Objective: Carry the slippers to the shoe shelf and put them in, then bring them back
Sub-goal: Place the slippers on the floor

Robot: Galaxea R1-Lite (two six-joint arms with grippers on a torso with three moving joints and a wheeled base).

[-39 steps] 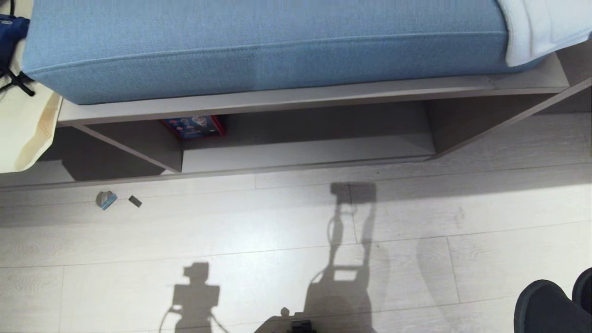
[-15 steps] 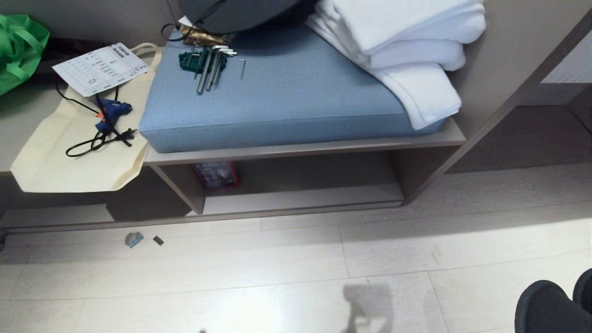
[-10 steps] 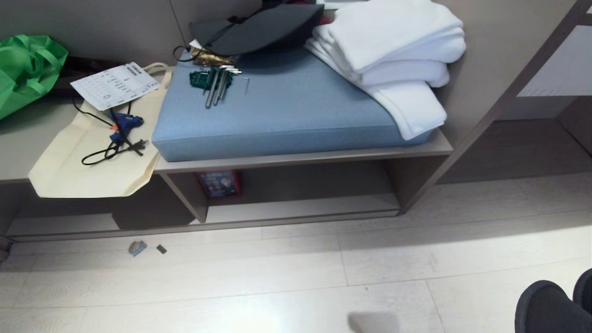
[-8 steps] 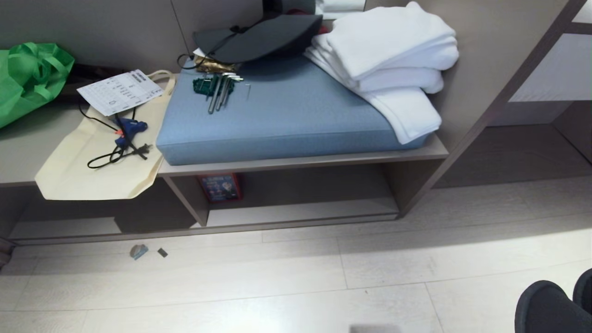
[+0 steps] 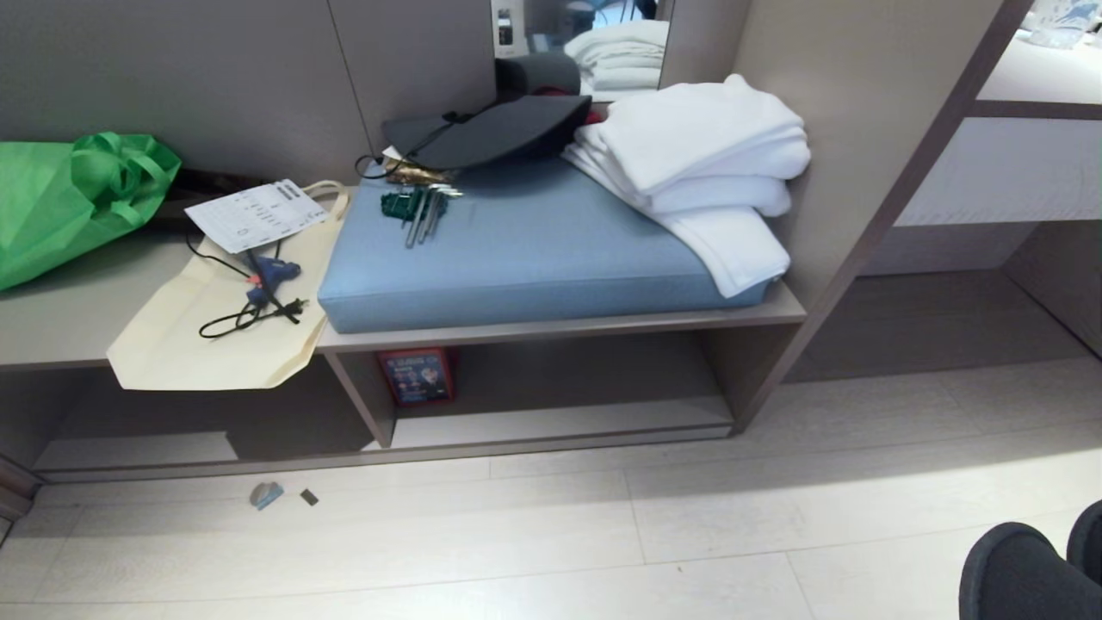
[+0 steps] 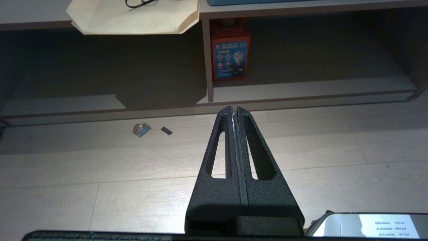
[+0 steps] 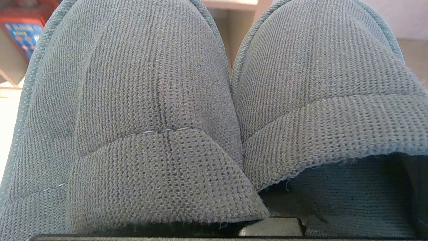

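floor [image 5: 603, 534]: pale planks | shoe shelf [image 5: 560, 387]: open | left tool [image 6: 233, 110]: pressed together | right tool: pinching slippers [image 7: 214, 110]

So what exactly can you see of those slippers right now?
The slippers are a dark grey pair in a knitted-looking fabric, with rounded toes and a stitched seam across each upper. They sit side by side, pressed together, filling the right wrist view, so they ride at the right gripper, which itself is hidden. In the head view only their dark toes show at the lower right corner, above the pale floor.
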